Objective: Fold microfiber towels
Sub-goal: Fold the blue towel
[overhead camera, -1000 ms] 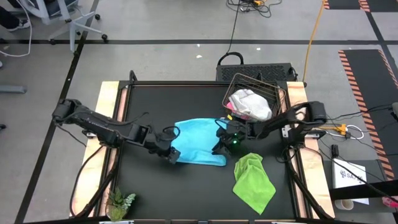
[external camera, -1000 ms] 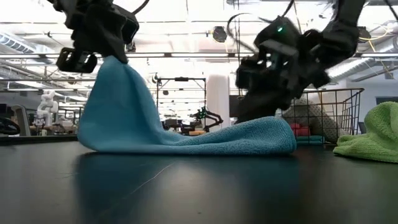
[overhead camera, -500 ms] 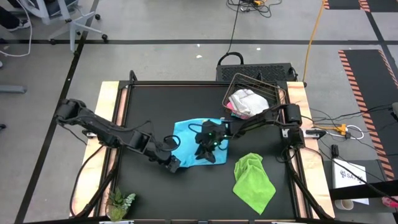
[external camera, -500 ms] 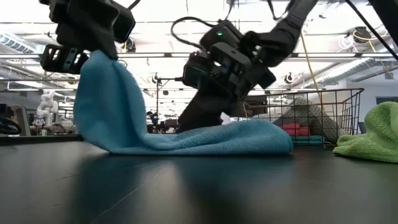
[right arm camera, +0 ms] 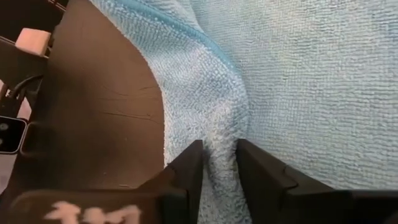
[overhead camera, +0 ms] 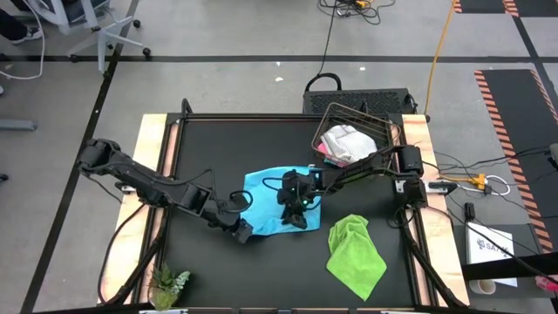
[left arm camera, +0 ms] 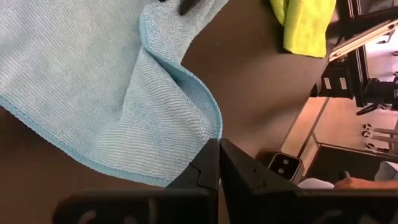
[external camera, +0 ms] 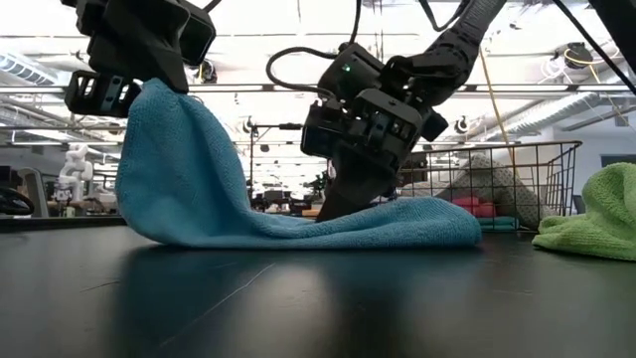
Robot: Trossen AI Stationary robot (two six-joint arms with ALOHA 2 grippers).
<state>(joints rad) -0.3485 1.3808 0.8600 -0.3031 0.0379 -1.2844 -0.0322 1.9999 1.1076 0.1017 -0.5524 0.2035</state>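
Blue towel mid-frame, lifted at lower left corner, pinched by left gripper; right gripper closing around a fold.

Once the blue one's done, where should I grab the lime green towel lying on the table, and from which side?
Judging from above, take the lime green towel at its pointed lower corner nearest the table's front edge, coming straight down. It lies crumpled, bunched near the top, while that lower part spreads flatter and thinner. The right gripper sits nearer, though it is closing on the light blue towel.
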